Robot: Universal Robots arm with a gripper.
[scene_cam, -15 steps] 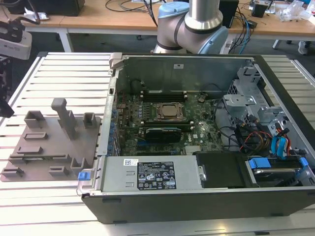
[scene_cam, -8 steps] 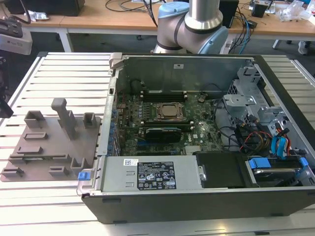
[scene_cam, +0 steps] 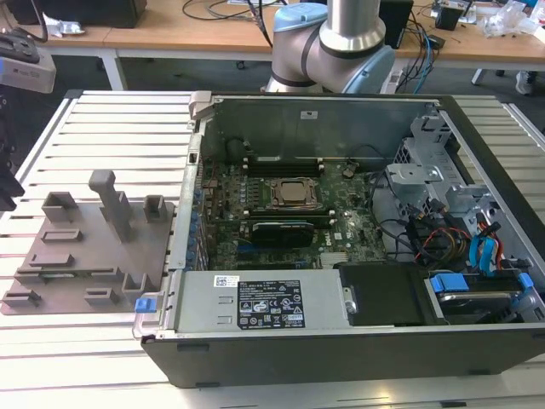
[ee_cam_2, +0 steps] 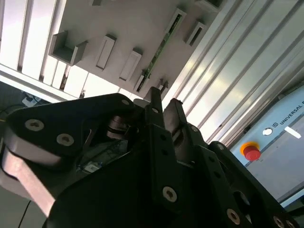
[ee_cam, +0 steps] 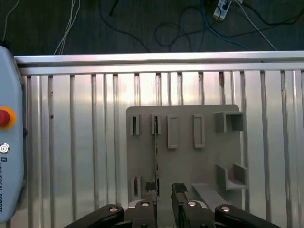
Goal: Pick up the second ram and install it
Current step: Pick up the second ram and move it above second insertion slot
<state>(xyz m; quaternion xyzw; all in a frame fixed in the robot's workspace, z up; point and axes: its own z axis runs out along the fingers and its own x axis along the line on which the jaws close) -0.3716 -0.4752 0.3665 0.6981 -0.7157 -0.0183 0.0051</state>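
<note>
Black gripper, jaws parted, over slim dark ram edge-up in grey plastic plate

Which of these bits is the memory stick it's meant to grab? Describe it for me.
On the slatted metal table lies a grey plate. The ram is the thin dark green strip standing on edge in the plate's slots, just ahead of the gripper. Everything around it is chunky grey plastic blocks.
</note>
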